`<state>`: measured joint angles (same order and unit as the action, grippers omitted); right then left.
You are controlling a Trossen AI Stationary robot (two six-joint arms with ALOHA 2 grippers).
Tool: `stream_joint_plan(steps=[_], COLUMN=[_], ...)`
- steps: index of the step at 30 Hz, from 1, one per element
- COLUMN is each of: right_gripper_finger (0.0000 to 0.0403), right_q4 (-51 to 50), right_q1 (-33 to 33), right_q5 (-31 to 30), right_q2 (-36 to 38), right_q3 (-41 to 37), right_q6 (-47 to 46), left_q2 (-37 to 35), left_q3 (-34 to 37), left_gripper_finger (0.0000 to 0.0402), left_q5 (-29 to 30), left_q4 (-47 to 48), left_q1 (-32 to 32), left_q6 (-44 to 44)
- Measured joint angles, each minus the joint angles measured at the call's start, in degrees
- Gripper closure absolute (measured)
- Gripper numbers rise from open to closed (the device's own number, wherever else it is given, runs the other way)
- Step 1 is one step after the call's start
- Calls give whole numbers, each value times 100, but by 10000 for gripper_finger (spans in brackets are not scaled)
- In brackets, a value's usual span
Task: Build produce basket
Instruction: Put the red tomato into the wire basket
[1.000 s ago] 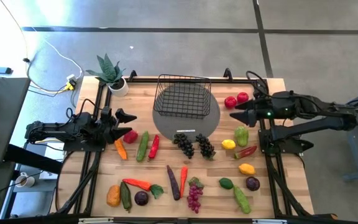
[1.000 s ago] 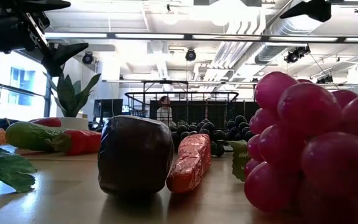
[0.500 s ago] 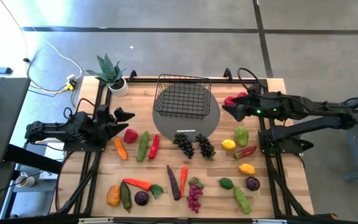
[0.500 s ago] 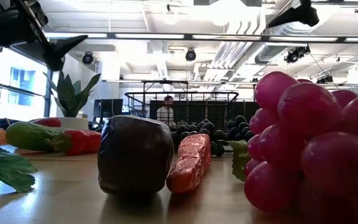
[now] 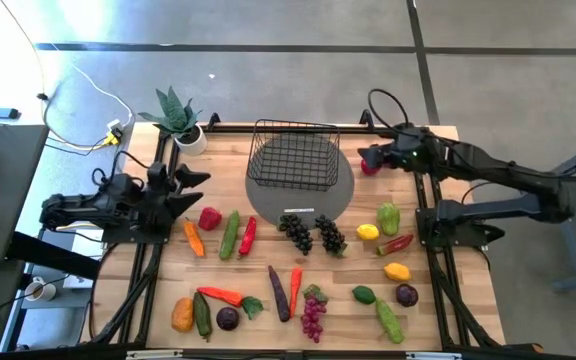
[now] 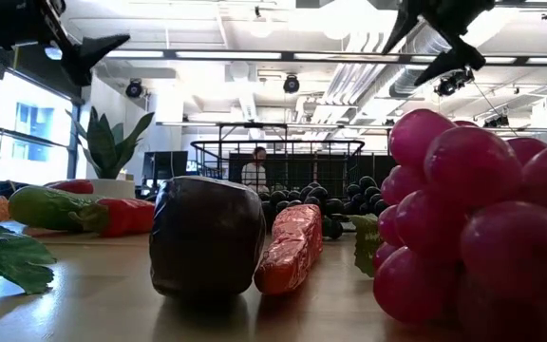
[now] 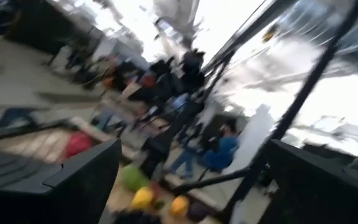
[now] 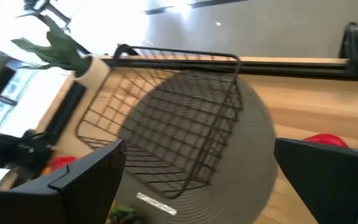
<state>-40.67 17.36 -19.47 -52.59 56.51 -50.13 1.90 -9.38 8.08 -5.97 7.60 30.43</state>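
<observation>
The black wire basket [image 5: 295, 155] stands empty on a flat grey round disc [image 5: 333, 200] at the table's far middle; it also shows in the right wrist view [image 8: 166, 118]. Toy produce lies spread over the wood: dark grapes [image 5: 313, 235], a cucumber [image 5: 230, 233], a red pepper [image 5: 209, 218], lemons [image 5: 367, 232] and a carrot [image 5: 294, 283]. My right gripper [image 5: 368, 158] hangs open above the red apples [image 8: 325, 142], right of the basket. My left gripper [image 5: 194, 187] is open above the left edge, near the pepper, holding nothing.
A potted spiky plant [image 5: 176, 118] stands at the far left corner. In the low view an eggplant [image 6: 207, 237], a carrot [image 6: 291, 249] and pink grapes [image 6: 473, 218] fill the near edge. A person shows in the room behind the basket [image 6: 254, 169].
My right gripper has swung toward the table's far edge, from beside the disc to over the red apples, and has tipped downward. My left gripper has risen a little at the left edge. Both stay open, and no produce has moved.
</observation>
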Motion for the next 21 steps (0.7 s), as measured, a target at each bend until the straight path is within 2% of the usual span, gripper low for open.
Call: stream_joint_plan(steps=[6,14,21], right_gripper_finger=[11,11,11], right_q4=[-94,-369,-710], right_q1=[617,1480,1763], right_q5=[328,723,867], right_q2=[-287,-875,-1495], right_q3=[0,0,0], right_q6=[394,1088,1125], left_q2=[282,1122,1819], left_q3=[-428,-1114,-1888], left_gripper_finger=[12,12,12], left_q5=[488,629,724], left_q4=[844,869,1943], left_q1=[0,0,-2], left_q6=[-31,-496,-559])
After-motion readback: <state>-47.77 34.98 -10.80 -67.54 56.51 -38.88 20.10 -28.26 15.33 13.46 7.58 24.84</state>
